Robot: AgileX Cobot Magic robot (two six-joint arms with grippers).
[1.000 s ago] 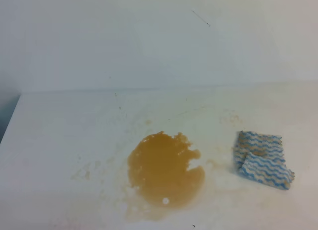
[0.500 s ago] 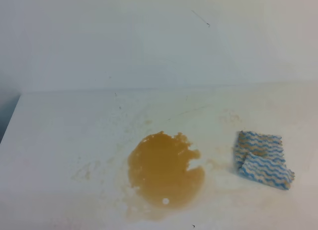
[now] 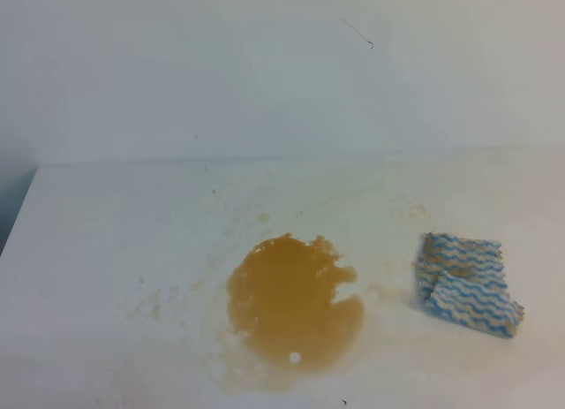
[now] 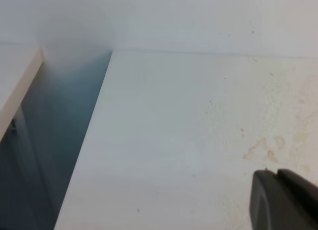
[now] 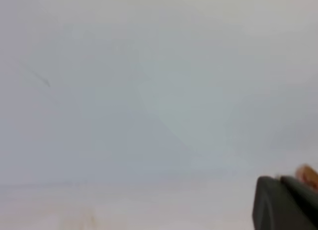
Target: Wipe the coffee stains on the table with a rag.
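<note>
Right gripper [image 5: 285, 202] pokes in at the bottom right corner of its wrist view, dark fingers pressed together, fully closed with nothing between them, and aimed up at a pale wall. Left gripper [image 4: 284, 199] sits in the corner of its own view too, two dark fingers [image 4: 266, 200] side by side with only a thin seam showing, so it looks closed and holds nothing, hanging above the left part of the desk [image 4: 164, 135]. Neither arm appears in the high view. Now the coffee stains [image 3: 291, 303]: a big amber-brown puddle with ragged edges lies near the front middle of the white desk [image 3: 106, 232], with fainter tan smears and specks spreading to its left and toward the back. The rag [image 3: 468, 284], blue and white wavy stripes with brown tinges, lies crumpled to the right of the puddle, apart from it. Behind the desk stands a plain light wall [image 3: 265, 64] bearing a small dark scratch. Past the desk's left edge opens a dim bluish gap [image 4: 59, 140]. No readable writing anywhere.
</note>
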